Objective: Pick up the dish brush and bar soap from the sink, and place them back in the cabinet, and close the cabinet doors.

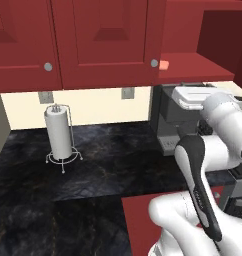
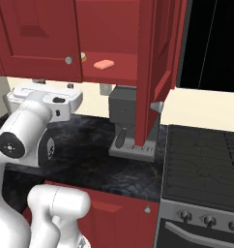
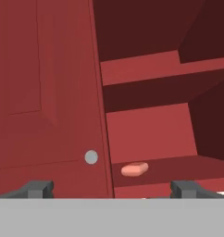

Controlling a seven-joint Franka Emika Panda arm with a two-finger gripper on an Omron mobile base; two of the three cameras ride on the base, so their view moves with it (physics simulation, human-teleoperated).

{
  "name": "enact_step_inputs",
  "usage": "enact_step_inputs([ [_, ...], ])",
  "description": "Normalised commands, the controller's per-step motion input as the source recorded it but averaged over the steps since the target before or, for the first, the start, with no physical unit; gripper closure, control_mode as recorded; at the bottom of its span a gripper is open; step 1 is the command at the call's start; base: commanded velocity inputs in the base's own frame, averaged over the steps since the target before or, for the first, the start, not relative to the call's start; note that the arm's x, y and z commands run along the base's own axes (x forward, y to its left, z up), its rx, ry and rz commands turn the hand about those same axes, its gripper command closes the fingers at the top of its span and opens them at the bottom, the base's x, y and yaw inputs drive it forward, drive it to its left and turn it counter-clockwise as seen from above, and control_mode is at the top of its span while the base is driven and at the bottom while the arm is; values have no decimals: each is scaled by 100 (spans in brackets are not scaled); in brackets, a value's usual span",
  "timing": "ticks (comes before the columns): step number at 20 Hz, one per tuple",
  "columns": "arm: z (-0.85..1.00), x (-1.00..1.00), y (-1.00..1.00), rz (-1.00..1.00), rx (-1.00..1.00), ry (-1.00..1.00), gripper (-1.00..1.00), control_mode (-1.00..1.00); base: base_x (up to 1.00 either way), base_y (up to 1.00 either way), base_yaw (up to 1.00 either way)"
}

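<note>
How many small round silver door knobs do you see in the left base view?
2. One small round silver knob sits on the left dark red cabinet door; the other knob sits on the next door, beside the salmon-orange bar soap. Others may be hidden.

All three pictures are rendered, evenly and rather softly lit, sharp from edge to edge with no blur, glare or bending at the borders. The dark red wooden wall cabinet (image 3: 151, 125) is deeply shaded inside at the upper right of the hand view. At the upper right of the right base view an area is fully black, and the black marble-look counter (image 1: 108, 165) shows only faint reflections.
</note>
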Motion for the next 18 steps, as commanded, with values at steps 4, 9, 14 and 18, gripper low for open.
enact_step_inputs([
  [4,0,-37,-18,0,0,4,-100,-100,0,0,0],
  [9,0,-31,-11,0,0,2,-100,-100,0,0,0],
  [14,0,-30,-28,0,0,0,-100,-100,0,0,0],
  [18,0,-23,-14,0,0,1,-100,-100,0,0,0],
])
